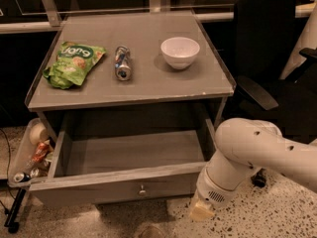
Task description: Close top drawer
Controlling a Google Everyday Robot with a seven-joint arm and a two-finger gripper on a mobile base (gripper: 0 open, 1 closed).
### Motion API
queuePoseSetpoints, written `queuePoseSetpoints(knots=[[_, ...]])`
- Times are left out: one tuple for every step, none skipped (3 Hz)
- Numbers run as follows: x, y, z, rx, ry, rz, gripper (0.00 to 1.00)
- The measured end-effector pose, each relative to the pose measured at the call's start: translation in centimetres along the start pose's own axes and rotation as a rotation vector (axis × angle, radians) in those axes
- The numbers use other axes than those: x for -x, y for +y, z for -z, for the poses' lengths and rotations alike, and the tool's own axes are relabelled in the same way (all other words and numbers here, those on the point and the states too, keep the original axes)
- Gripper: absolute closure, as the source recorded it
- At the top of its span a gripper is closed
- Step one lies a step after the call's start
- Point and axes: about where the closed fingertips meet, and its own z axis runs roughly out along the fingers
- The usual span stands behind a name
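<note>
The top drawer (99, 190) is standing pulled out, with open floor (109, 221) lying before its front. The gripper (202, 211) is hanging low beside its right end, the arm (257, 150) crowding that corner.

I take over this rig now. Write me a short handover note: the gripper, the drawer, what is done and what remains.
Gripper: low, beside the right end of the front of the top drawer; whether they touch cannot be judged.
Top drawer: pulled far out and looks empty inside; its knob is at the centre of the front.
Done: nothing visible, the drawer is open.
Left: push the front in until it is shut.
</note>
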Motion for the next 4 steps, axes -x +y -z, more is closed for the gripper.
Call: queuePoseSetpoints(knots=[[0.6,-0.7,0.5,-0.023,-0.005,0.007,0.88],[1.8,-2.7,1.6,-0.073,-0.016,-0.001,1.00],[2.9,-4.3,2.2,-0.119,-0.016,-0.012,1.00],[3.2,-6.6,1.5,-0.144,-0.014,-0.036,1.00]])
